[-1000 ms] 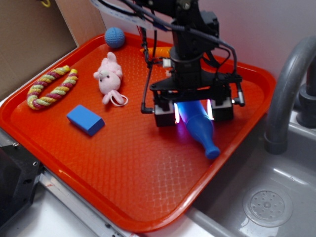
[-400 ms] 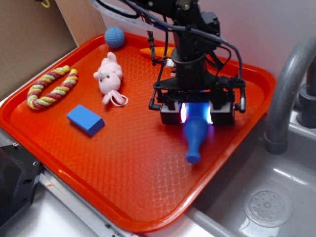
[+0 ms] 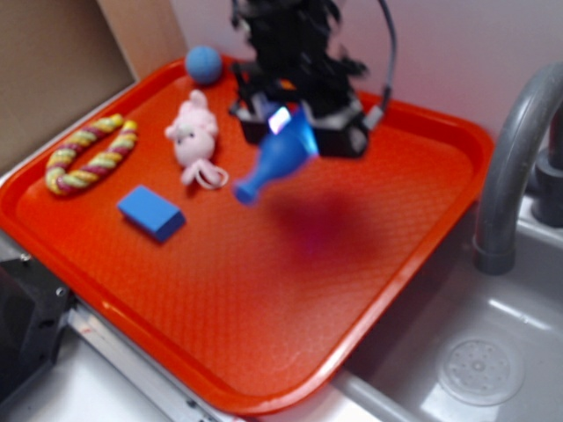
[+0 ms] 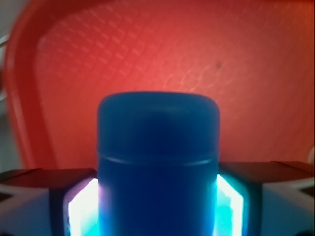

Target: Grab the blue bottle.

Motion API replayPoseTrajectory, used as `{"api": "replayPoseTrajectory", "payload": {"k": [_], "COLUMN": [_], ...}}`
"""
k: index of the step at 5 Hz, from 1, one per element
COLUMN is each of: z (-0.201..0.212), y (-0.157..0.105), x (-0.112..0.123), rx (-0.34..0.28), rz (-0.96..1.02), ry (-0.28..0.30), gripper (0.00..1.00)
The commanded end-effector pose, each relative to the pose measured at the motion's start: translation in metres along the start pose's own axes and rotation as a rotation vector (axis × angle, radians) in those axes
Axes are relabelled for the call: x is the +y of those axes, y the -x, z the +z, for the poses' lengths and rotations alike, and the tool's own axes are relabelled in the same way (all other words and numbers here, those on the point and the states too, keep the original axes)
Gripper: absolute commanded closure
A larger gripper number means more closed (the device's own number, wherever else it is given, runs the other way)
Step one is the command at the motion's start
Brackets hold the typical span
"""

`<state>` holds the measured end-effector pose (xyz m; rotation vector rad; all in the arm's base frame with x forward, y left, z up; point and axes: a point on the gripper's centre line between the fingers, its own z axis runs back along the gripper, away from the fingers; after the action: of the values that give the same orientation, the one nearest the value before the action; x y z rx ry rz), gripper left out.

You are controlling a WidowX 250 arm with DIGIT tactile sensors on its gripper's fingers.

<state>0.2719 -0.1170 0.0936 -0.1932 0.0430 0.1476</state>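
Sink: 1 grey basin (image 3: 493, 352) at the near right, beside the tray, with 1 round drain (image 3: 478, 369) in its floor.
Faucet: 1 grey curved pipe (image 3: 510, 167) standing at the right of the tray.
Tray: 1 orange-red tray (image 3: 264, 290) with a raised rim; it carries 5 loose toys, 4 lying on its left part and an orange carrot at the far edge, behind the gripper.
Block: 1 flat blue block (image 3: 151, 212) on the tray floor, the nearest of the toys.
Rope ring: 1 braided ring (image 3: 88, 156) in yellow, pink and green, near the left rim.
Plush: 1 pink soft animal (image 3: 195, 136), between the rope ring and the gripper.
Ball: 1 small blue ball (image 3: 203, 64) at the far left corner of the tray.
Blue bottle: 1 blue bottle (image 3: 274, 163), lifted above the tray and tilted, its narrow neck pointing down to the left, its shadow on the tray below it. In the wrist view its wide body (image 4: 157, 167) fills the middle.
Gripper: 1 black gripper (image 3: 299, 123), blurred in the exterior view; its 2 lit pads (image 4: 81, 211) press the bottle body from both sides, so it is pinching the blue bottle.
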Motion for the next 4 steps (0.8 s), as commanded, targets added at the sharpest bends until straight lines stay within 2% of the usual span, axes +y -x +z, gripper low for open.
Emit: {"api": "replayPoseTrajectory", "payload": {"k": [1,2,3,4], "z": [0.111,0.144,0.165,0.167], "y": [0.007,0.021,0.034,0.036], "x": [0.017,0.023,0.023,0.023], "rx": [-0.24,-0.306,-0.353,-0.345], "rz": [-0.246,-0.228,-0.137,-0.172], "ry": [-0.008,-0.008,-0.072,-0.071], "gripper": [1.0,1.0,1.0,1.0]}}
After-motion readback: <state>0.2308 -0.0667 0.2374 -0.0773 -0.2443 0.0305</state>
